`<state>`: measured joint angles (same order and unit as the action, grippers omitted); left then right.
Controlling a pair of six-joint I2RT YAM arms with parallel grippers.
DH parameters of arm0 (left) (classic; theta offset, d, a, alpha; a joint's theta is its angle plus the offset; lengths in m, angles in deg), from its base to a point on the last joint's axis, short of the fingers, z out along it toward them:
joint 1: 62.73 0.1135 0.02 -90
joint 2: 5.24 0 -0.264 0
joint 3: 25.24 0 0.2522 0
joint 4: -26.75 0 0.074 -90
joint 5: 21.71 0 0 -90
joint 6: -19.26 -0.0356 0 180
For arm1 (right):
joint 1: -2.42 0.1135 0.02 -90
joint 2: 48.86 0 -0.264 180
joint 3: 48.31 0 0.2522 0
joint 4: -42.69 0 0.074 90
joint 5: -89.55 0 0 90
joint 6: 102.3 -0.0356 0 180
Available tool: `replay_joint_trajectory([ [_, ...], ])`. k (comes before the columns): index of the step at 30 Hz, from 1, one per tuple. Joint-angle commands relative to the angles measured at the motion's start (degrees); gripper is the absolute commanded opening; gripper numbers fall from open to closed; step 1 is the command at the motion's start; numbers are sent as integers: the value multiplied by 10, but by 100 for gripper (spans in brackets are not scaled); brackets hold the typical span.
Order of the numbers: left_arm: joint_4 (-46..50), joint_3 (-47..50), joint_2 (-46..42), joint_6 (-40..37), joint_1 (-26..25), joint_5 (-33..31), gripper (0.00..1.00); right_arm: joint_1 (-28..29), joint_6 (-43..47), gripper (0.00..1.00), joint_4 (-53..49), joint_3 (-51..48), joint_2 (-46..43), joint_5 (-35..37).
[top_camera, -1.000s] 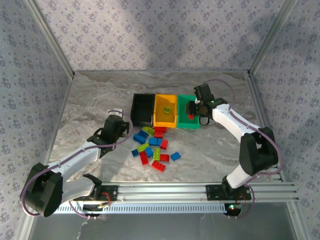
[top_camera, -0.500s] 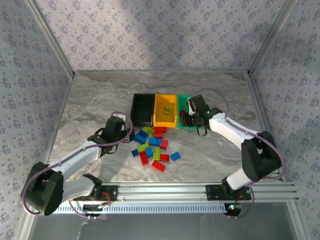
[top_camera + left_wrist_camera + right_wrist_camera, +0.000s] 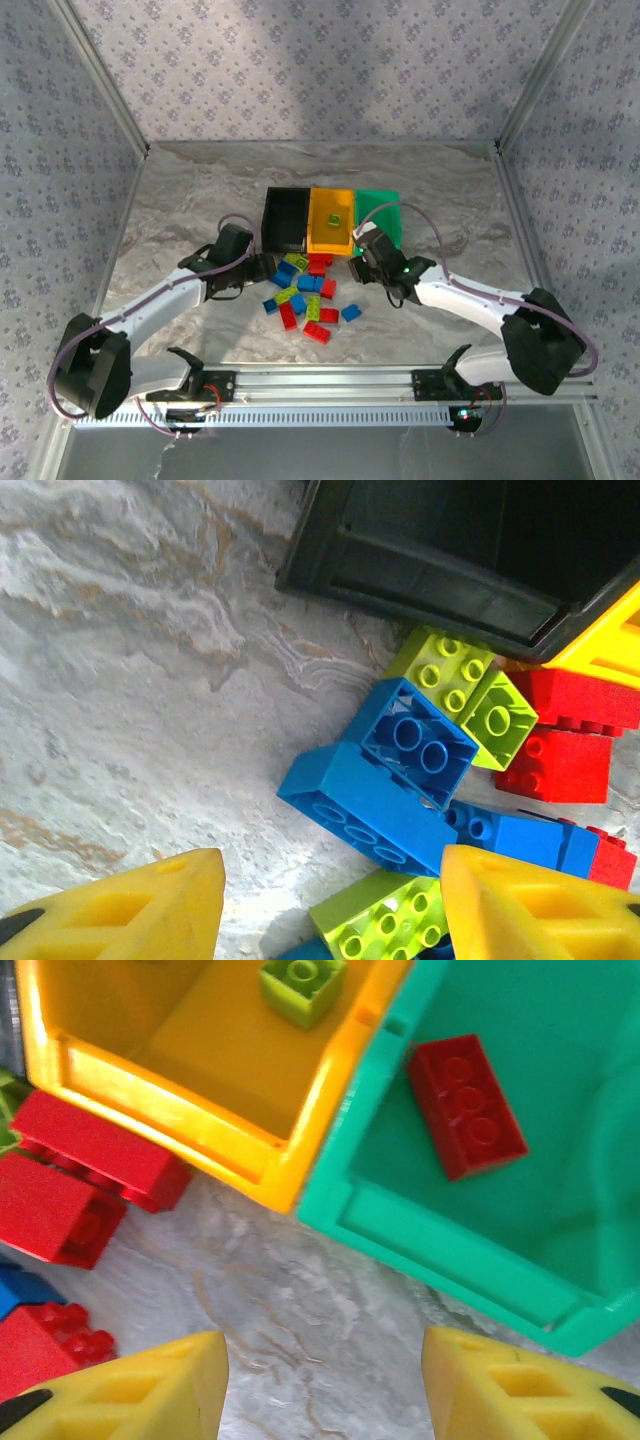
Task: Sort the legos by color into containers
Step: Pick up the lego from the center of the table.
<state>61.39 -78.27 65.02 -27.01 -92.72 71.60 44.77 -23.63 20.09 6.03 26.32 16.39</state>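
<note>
Lying piled on the bench [image 3: 190, 205], studded red, blue and lime legos [image 3: 305, 292] are seen just near of a black bin [image 3: 285, 220], orange-yellow bin [image 3: 330, 235] (one lime brick [image 3: 303, 985] inside) and green bin [image 3: 385, 208] (one red brick [image 3: 466, 1105] inside). Left gripper [image 3: 262, 268] and right gripper [image 3: 358, 252] are held open, empty.

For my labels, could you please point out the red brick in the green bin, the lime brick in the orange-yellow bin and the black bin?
red brick [image 3: 467, 1106]: right wrist view, studded top.
lime brick [image 3: 300, 982]: right wrist view, top face.
black bin [image 3: 425, 578]: left wrist view, near wall.
</note>
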Motion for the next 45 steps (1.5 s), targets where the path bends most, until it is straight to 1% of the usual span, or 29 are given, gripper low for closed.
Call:
replay_joint_trajectory([
  [1, 45, -27, 20, 47, -5, 27, 59, -6, -10, 56, 31, -26, -34, 45],
  [6, 55, -33, 33, 66, -11, 19, 59, -9, -19, 56, 32, -47, -72, 76],
  [9, 65, -40, 40, 80, -14, 15, 59, -20, -31, 56, 32, -55, -79, 66],
  [19, 88, -71, 86, 122, -42, -10, 59, -25, -45, 56, 42, -61, -80, 49],
  [23, 98, -97, 115, 120, -44, -27, 59, -26, -43, 57, 41, -61, -80, 51],
  [29, 106, -145, 177, 111, -53, -25, 59, -41, -45, 57, 38, -65, -80, 54],
  [33, 101, -152, 205, 110, -61, -22, 58, -46, -46, 57, 39, -67, -81, 51],
  [40, 101, -149, 226, 109, -63, -32, 58, -50, -47, 57, 42, -70, -80, 50],
  [41, 103, -150, 229, 108, -64, -34, 57, -52, -48, 57, 42, -70, -80, 49],
  [42, 104, -149, 232, 107, -63, -34, 50, -53, -48, 57, 42, -70, -81, 48],
  [43, 106, -150, 233, 108, -63, -35, 49, -53, -48, 57, 42, -70, -81, 48],
  [44, 108, -149, 234, 108, -64, -34, 42, -53, -48, 57, 42, -70, -81, 48],
  [45, 109, -147, 231, 109, -64, -34, 42, -53, -48, 57, 43, -71, -82, 47],
])
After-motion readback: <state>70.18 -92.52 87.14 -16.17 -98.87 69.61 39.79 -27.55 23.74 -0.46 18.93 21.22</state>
